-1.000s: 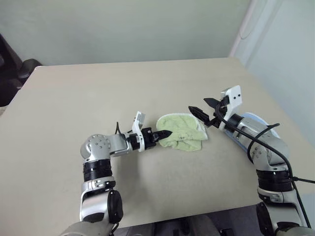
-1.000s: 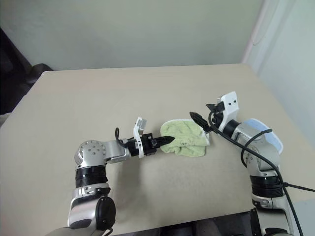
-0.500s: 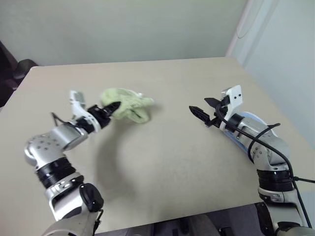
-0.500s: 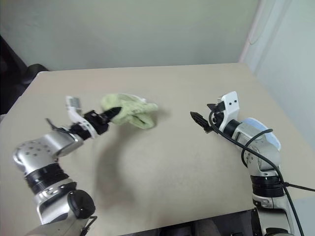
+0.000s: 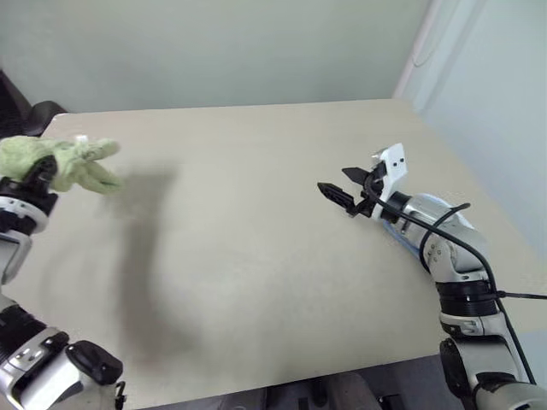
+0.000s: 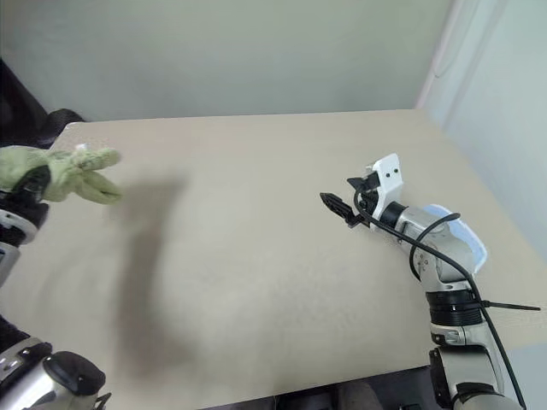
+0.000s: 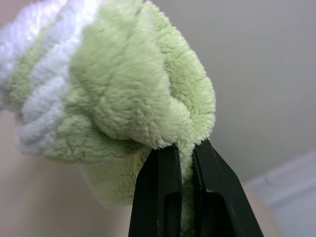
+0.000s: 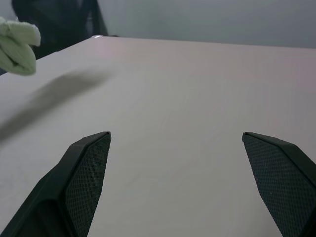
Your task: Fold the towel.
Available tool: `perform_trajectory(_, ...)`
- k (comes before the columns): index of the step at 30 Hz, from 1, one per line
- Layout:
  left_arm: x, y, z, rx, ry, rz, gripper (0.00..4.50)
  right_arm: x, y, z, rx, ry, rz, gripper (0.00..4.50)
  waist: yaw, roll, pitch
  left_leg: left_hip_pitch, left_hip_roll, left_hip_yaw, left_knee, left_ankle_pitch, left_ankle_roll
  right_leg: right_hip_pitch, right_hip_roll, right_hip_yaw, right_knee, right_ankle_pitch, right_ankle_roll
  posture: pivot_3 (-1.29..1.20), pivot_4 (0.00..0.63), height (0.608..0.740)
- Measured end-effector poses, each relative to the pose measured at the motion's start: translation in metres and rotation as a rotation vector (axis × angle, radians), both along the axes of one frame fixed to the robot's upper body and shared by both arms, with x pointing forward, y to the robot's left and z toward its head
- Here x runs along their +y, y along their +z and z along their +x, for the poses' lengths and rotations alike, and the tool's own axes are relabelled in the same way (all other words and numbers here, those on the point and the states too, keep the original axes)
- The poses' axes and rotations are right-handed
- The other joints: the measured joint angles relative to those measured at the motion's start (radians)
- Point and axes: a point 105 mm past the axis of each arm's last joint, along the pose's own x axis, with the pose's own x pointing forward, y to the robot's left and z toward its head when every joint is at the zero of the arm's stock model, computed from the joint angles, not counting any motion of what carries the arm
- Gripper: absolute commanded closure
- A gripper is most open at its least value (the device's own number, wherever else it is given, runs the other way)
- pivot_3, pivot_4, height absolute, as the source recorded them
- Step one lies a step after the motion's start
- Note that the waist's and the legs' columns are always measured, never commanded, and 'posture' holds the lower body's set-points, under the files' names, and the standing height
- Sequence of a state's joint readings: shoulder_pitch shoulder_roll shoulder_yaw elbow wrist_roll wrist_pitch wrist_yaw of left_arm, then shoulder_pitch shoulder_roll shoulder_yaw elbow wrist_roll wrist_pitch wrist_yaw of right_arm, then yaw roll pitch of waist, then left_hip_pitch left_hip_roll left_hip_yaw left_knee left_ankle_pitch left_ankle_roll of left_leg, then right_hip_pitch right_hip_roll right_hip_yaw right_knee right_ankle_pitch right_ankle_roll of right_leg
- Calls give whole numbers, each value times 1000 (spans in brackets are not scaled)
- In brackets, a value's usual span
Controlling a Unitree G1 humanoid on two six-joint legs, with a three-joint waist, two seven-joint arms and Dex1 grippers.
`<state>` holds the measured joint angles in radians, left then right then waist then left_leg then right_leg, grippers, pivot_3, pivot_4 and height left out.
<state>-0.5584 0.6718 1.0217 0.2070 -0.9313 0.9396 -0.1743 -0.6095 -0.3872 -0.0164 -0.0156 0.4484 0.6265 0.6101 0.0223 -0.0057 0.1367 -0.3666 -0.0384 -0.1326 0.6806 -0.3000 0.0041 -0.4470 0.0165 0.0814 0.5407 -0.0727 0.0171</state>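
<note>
The towel (image 5: pixel 61 162) is a bunched lump of lime-green terry with white edging, hanging in the air over the table's far left side. My left gripper (image 7: pixel 183 148) is shut on a fold of it, and the towel (image 7: pixel 123 84) bulges past the black fingers (image 7: pixel 160 187). My right gripper (image 5: pixel 338 183) stands open above the table's right half, far from the towel, with nothing between its fingers (image 8: pixel 84 173). From the right wrist view the towel (image 8: pixel 17 44) shows small in the distance, above its shadow on the table.
The beige table (image 5: pixel 256 239) is bare in the middle, and the towel's shadow falls on its left part. A light blue cloth (image 6: pixel 466 237) lies under my right forearm near the right edge. A dark chair (image 5: pixel 34 115) stands beyond the far left corner.
My left arm has swung left and upward, carrying the towel off the table's middle to the far left. The right gripper stays open about where it was.
</note>
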Motion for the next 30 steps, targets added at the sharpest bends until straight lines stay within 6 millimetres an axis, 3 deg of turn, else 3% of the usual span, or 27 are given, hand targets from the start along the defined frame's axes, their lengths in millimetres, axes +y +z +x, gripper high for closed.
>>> perform_trajectory(5,13,-1,16,18,19,-8,4481,9,1,1,-7,34,-1,0,9,-2,0,-3,0,-1,0,-3,-8,-2,0,0,1,6,-10,0,150,740)
perform_trajectory(15,-6,-11,49,50,-97,39,4481,11,-4,-2,0,36,-1,0,3,-3,-1,-3,0,-1,-1,0,-3,-4,0,-2,0,6,-10,0,150,740)
perform_trajectory(19,-3,-42,39,124,-85,40,4481,5,-8,-3,7,5,5,0,-10,-3,-1,-2,0,0,-2,0,-2,-3,0,-1,-1,6,-10,0,150,740)
perform_trajectory(24,-22,-105,15,243,-98,-7,4481,-2,-10,-5,5,-23,12,0,-15,-6,-1,-2,0,-1,-3,0,-4,-4,0,-1,-1,5,-9,0,150,740)
perform_trajectory(25,-27,-111,11,249,-101,-20,3874,-2,-9,-6,4,-23,12,0,-16,-7,-1,-2,0,-1,-2,0,-4,-4,0,-1,-1,1,-3,0,150,740)
perform_trajectory(30,-30,-107,-3,214,-71,-47,2218,-1,-8,-6,0,-22,11,0,-13,-8,0,-2,0,-1,-2,-2,-10,-4,0,-1,0,0,-2,0,150,740)
